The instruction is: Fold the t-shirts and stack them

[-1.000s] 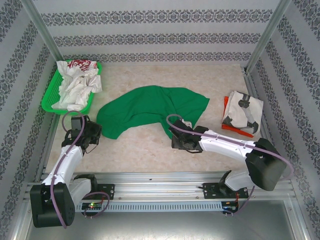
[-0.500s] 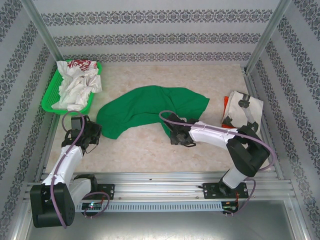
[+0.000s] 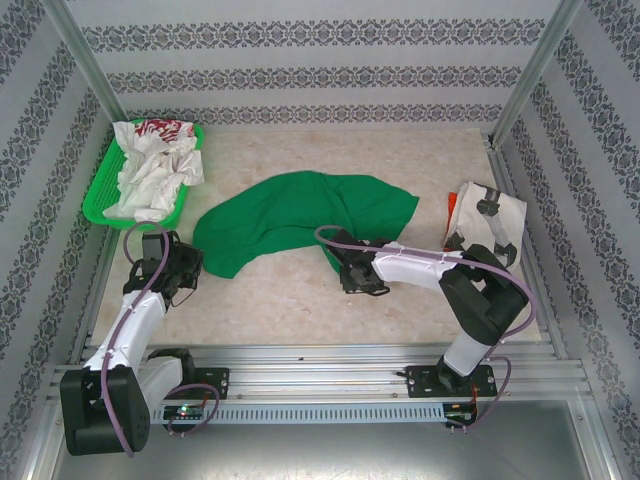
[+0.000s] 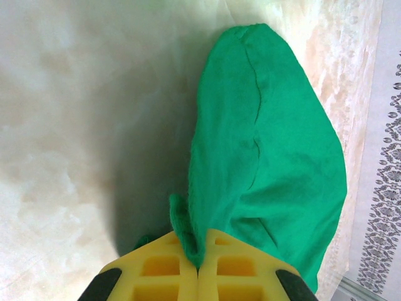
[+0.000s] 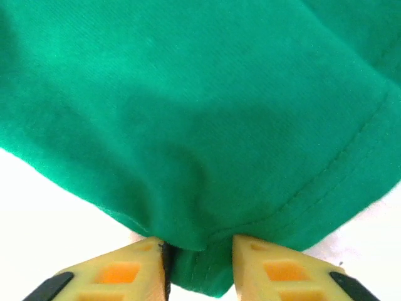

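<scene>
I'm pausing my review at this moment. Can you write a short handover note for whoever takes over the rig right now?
Left tool: shut on the near-left edge of the green t-shirt.
Right tool: jaws either side of that shirt's hem; I cannot tell whether it is clamped.
The green t-shirt lies spread and unfolded in the middle. Crumpled white t-shirts sit in the green basket, far left. A folded pile rests at the right edge.
Done: apparently that pile.
Left: fold the green one, then the basket's shirts, and stack them.

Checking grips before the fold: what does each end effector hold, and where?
Left end effector pinches the green t-shirt at an edge fold. Right end effector straddles its hem; firm grip cannot be told.
</scene>
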Controlling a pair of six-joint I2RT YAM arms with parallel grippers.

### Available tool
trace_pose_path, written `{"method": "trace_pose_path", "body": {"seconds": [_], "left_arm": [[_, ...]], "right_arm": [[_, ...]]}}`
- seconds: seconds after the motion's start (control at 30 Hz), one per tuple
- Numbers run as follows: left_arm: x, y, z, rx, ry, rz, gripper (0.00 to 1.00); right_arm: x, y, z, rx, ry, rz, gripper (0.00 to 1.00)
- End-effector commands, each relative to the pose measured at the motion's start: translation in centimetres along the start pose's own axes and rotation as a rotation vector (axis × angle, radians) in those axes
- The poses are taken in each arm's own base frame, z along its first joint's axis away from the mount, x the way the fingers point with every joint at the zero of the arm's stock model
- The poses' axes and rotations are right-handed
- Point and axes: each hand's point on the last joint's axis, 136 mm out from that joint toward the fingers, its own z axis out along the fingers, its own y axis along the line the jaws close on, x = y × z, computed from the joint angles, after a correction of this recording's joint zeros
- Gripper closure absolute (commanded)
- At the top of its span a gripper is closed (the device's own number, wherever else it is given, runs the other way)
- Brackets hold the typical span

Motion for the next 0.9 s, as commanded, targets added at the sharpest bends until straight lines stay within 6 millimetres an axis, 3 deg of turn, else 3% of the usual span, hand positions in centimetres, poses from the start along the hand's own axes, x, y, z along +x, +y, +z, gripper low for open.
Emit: {"method": "trace_pose_path", "body": {"seconds": [0.0,0.07,0.2,0.4,0.5,0.67,0.87], "left_arm": [[-0.5,0.6,-0.3,-0.005,-0.026,0.004,1.0],[-0.5,0.5,-0.4,-0.003,-0.031,0.006,1.0],[-0.8,0.3,-0.6,-0.001,-0.041,0.009,1.0],[-1.8,-0.4,-2.5,-0.01,-0.103,0.069,1.0],[-2.8,-1.8,-4.6,0.014,-0.167,0.116,1.0],[-3.6,-6.4,-9.8,0.106,-0.224,0.187,1.0],[-4.9,-10.1,-16.3,0.188,-0.36,0.276,1.0]], "right_arm": [[3.2,-1.6,2.0,0.044,0.123,0.003,0.92],[3.0,-1.8,1.6,0.049,0.105,0.013,1.0],[1.5,-1.9,-0.4,0.027,0.008,0.031,1.0],[-2.1,-5.4,-7.3,0.054,-0.369,0.1,1.0],[-3.8,-6.2,-11.3,-0.01,-0.517,0.093,1.0],[-6.7,-7.4,-19.3,-0.017,-0.699,0.002,1.0],[-8.0,-7.4,-27.5,-0.073,-0.906,-0.151,1.0]]}}
